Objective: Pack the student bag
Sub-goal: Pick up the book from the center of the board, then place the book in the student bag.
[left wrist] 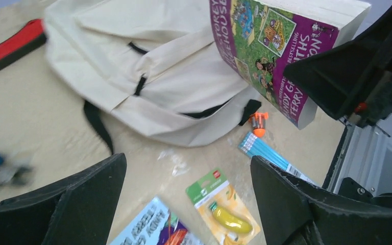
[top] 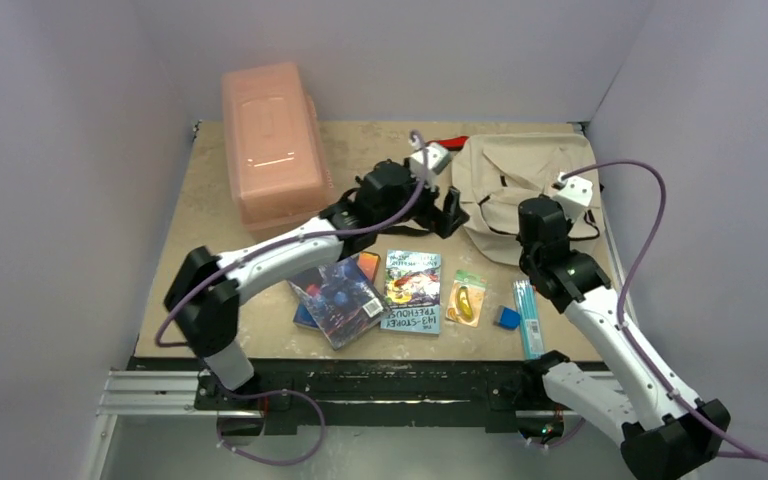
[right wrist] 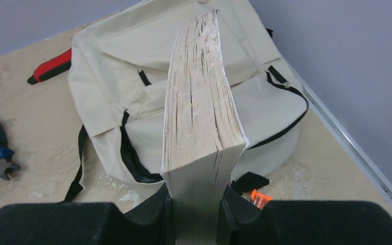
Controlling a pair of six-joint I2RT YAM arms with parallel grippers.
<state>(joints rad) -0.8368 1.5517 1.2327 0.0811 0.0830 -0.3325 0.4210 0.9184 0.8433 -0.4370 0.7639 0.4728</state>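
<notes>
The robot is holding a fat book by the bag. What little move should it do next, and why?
Probably the left gripper, open and empty beside the student bag, should lift the bag's zipper edge. The right gripper grips the book close by, and the bag lies unzipped with its mouth open.

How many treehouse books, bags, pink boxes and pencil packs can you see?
Treehouse books: 2, the lying treehouse book and the held treehouse book in the right gripper
Bags: 1, the student bag
Pink boxes: 1, the pink box
Pencil packs: 1, the pencil pack
Total: 5
</notes>
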